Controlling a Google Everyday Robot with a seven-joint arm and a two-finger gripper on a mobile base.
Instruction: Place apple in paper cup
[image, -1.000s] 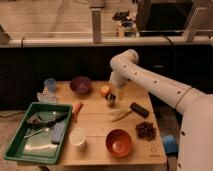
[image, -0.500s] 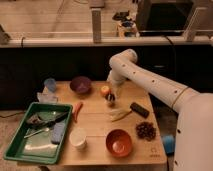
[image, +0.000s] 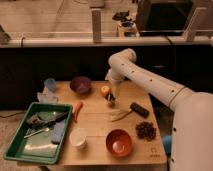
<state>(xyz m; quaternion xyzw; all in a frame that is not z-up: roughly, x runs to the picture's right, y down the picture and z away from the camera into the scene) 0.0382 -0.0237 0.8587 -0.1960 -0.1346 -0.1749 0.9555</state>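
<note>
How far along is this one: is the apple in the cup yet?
Done: nothing yet. The apple lies on the table towards the far edge, well apart from the paper cup at the near edge. In hand: the gripper is open well above the table near the apple; no grasp is evident. Left: grasp it, carry it over, release it into the cup.

The gripper (image: 111, 98) hangs over the desk (image: 96, 118) toward its far edge, near the apple (image: 104, 90). The paper cup (image: 78, 137) stands near the front edge, between the green tray (image: 20, 150) and the orange bowl (image: 119, 143).
</note>
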